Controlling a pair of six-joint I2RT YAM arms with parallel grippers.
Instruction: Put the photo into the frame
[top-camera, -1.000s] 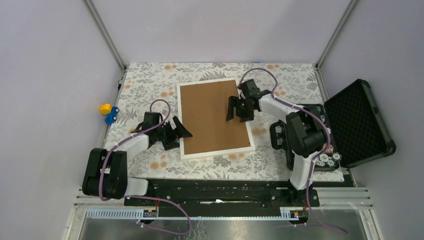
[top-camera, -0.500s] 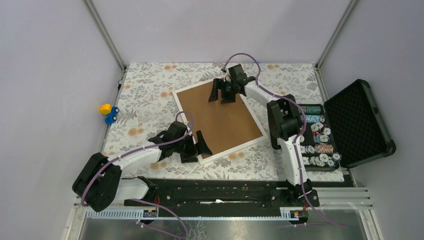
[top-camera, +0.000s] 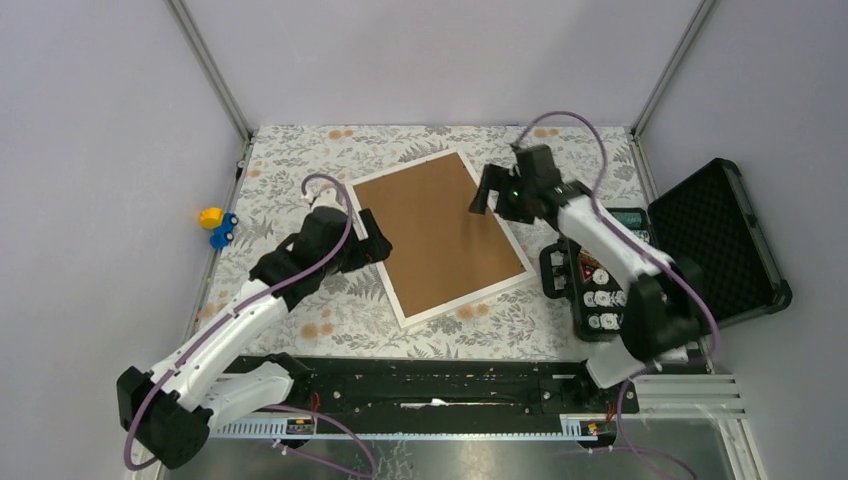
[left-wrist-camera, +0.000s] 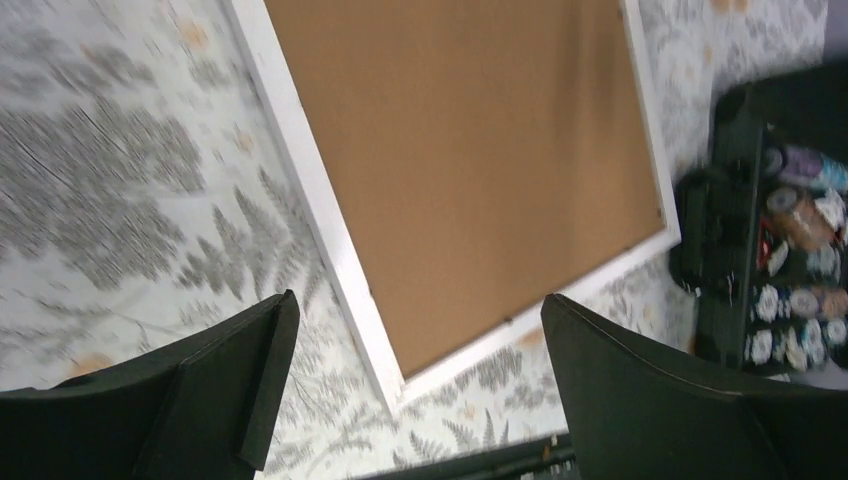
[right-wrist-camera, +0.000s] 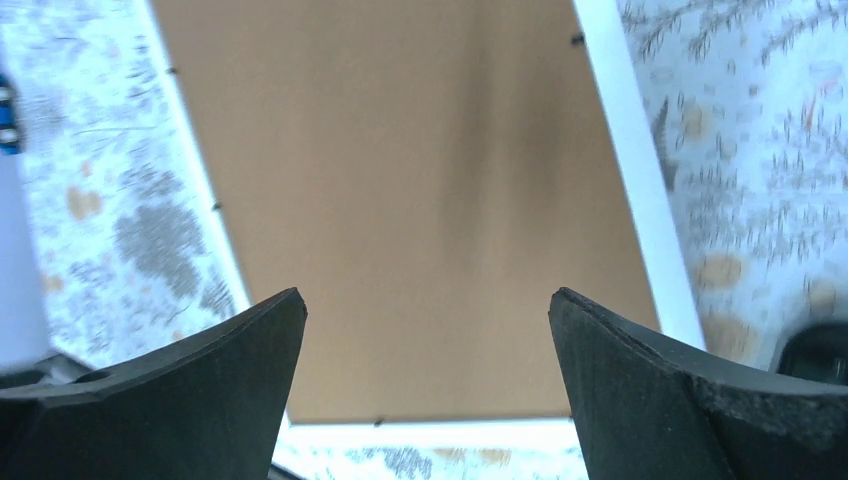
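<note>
Lying flat, frame (top-camera: 468, 299) (backing (top-camera: 440, 230) up), long axis far-left to near-right

white thin-edged frame (top-camera: 465, 299), flat and skewed on floral cloth (top-camera: 300, 170), brown backing board (top-camera: 438, 235) facing up

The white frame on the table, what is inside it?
A brown board fills the frame, edge to edge inside its white border. Whether the photo lies beneath it cannot be seen; the board covers everything.
</note>
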